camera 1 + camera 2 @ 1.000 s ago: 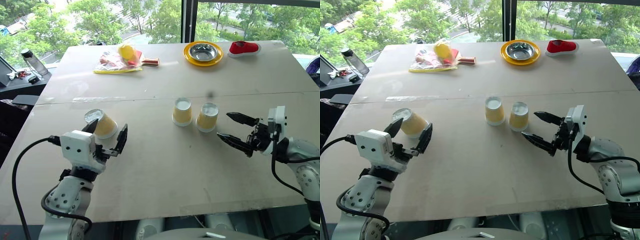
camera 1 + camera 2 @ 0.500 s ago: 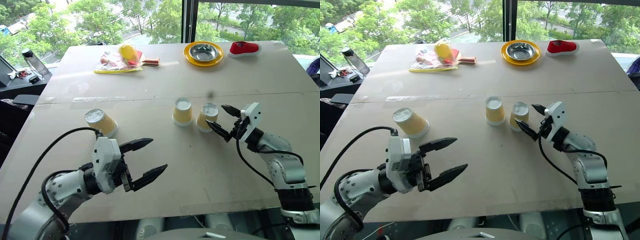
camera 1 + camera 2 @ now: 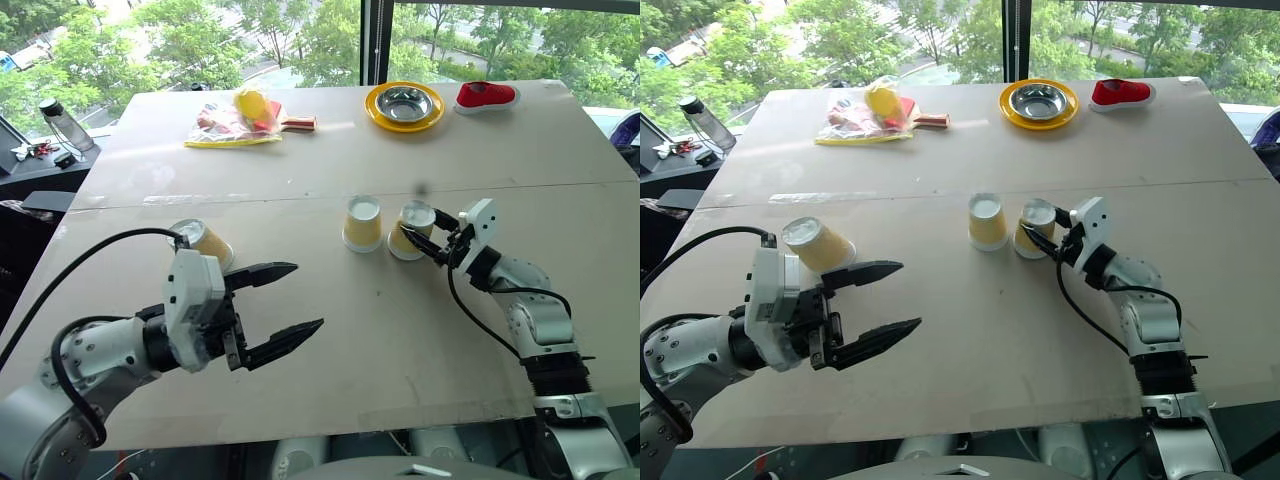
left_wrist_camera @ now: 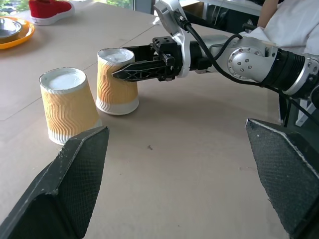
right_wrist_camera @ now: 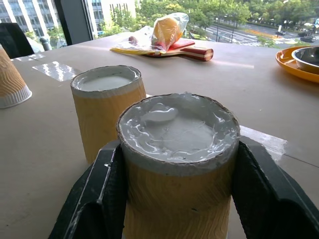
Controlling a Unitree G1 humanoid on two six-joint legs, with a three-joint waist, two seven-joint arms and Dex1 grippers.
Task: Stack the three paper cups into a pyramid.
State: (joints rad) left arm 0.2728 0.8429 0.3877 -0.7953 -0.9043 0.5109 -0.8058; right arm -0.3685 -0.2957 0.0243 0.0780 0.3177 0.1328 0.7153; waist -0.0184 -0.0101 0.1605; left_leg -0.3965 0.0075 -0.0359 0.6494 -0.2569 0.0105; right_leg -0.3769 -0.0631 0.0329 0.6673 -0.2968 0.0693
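Pale wooden table [image 3: 330, 160] before windows with trees outside. At centre frame, two upside-down cups stand upright, bases up: middle cup [image 3: 362, 223] and right cup [image 3: 411, 230], the latter clamped by the right gripper [image 3: 428, 233]. Left cup [image 3: 203, 245] at centre left, also upside down. Left gripper [image 3: 283, 308], lower left, jaws wide.
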